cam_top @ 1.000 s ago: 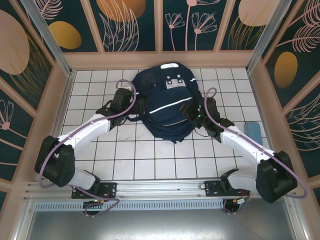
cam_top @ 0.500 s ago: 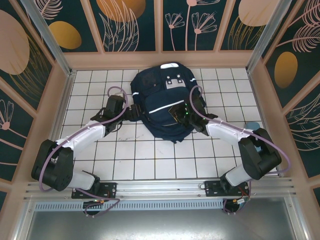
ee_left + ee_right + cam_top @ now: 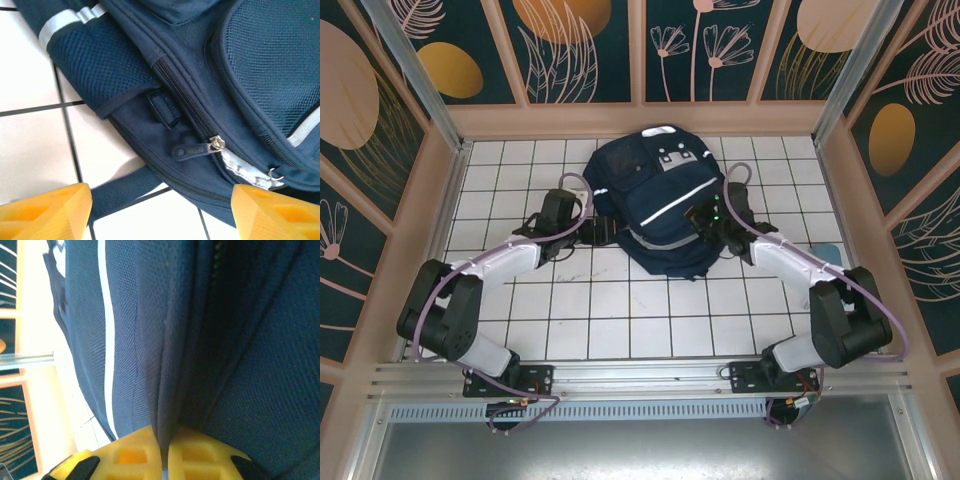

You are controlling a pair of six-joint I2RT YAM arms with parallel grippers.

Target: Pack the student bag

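Because the student bag (image 3: pixel 655 215) is made of soft cloth, it will bend and sag when it is pulled, not stay stiff like a box. It lies flat at the far middle of the white tiled counter (image 3: pixel 580 300), between the two arms. It is big and floppy, and I think it could slide on the smooth tiles if only one side is tugged. The right fingers (image 3: pixel 135 452) are squeezed tight on a fold of the bag's cloth at its right side, so they are holding the bag. The left fingers (image 3: pixel 47 210) are spread apart with nothing gripped, just beside the bag's left side. In front of them runs a zip (image 3: pixel 182 97) with a small dark zip tab (image 3: pixel 192 150), next to a mesh side pocket (image 3: pixel 100 65). I cannot tell if the zip is open past the tab. The tab looks like the best place to take hold, since it is made for pulling. It is thin and lies flat on the cloth, so a pinch might slip off it. Holding the cloth on one side should keep the bag from sliding while the zip is pulled
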